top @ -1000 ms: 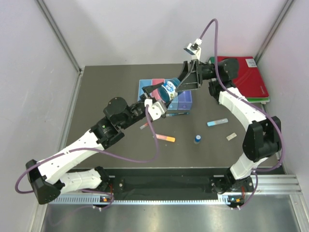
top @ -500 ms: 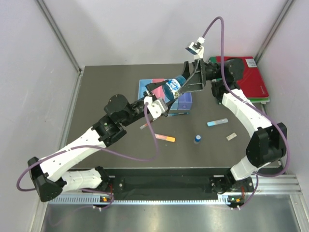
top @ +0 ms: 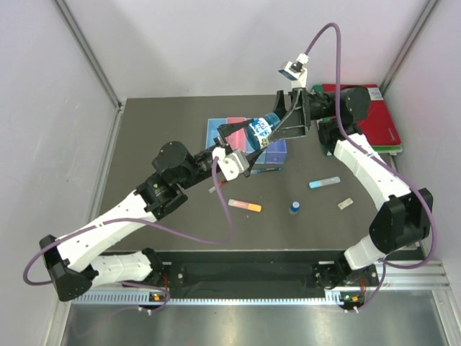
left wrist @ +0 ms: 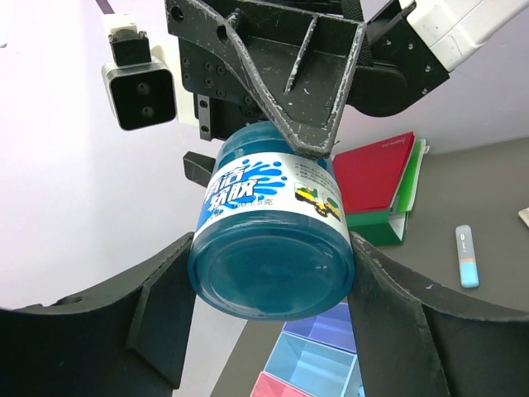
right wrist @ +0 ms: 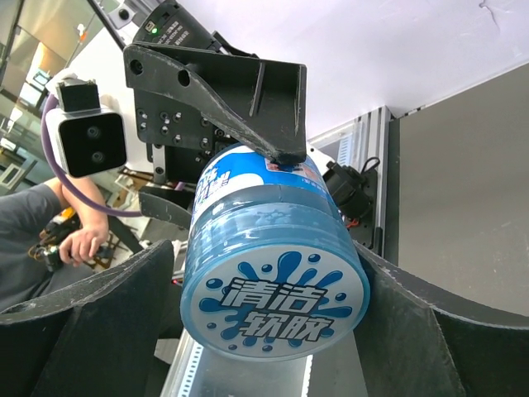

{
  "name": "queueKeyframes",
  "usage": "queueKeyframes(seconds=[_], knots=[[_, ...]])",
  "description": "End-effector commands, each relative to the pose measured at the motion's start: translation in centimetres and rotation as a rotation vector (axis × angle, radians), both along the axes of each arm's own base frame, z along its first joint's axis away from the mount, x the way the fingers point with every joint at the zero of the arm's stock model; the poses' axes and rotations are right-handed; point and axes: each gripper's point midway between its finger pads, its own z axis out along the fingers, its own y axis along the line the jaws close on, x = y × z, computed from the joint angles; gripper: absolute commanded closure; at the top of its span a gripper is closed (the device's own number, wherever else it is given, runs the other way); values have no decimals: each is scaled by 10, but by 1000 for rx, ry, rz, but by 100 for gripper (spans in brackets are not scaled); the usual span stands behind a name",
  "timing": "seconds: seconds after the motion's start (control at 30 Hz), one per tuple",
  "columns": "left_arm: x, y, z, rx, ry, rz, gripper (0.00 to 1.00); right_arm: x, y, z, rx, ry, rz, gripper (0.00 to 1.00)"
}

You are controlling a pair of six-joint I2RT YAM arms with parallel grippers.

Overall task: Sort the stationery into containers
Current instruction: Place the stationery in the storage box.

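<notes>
Stationery (top: pixel 245 205) lies mostly unsorted on the tabletop (top: pixel 158 130); left fingers (left wrist: pixel 157 306) clasp the blue jar (top: pixel 261 130) above the bins (top: pixel 214 130). The right fingers (right wrist: pixel 107 314) are around it but do not yet grip it.

bright, even white light, faint soft shadows, sharp focus, wide-angle bending in wrist views

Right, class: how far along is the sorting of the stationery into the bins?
Done: nothing visibly binned yet. In hand: the blue jar, clamped in the left pincer above the bins, the right pincer around it too. Remaining: the pink-orange bar, light blue bar, blue-capped bottle, pale tag and pens lie on the table.
</notes>
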Motion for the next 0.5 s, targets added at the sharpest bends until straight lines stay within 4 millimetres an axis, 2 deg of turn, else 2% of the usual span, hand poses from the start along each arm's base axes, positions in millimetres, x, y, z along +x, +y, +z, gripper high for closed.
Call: queueKeyframes(seconds=[0.0, 0.17, 0.33, 0.47], knots=[[7, 15, 5, 16, -19, 70, 100, -30, -11, 14, -14, -141, 65, 20], [3, 22, 4, 37, -33, 77, 100, -24, -12, 10, -18, -136, 57, 20], [2, 24, 3, 49, -43, 82, 100, -24, -12, 6, -23, -131, 57, 33], [3, 26, 4, 50, -49, 93, 100, -23, -13, 1, -30, -123, 59, 37]])
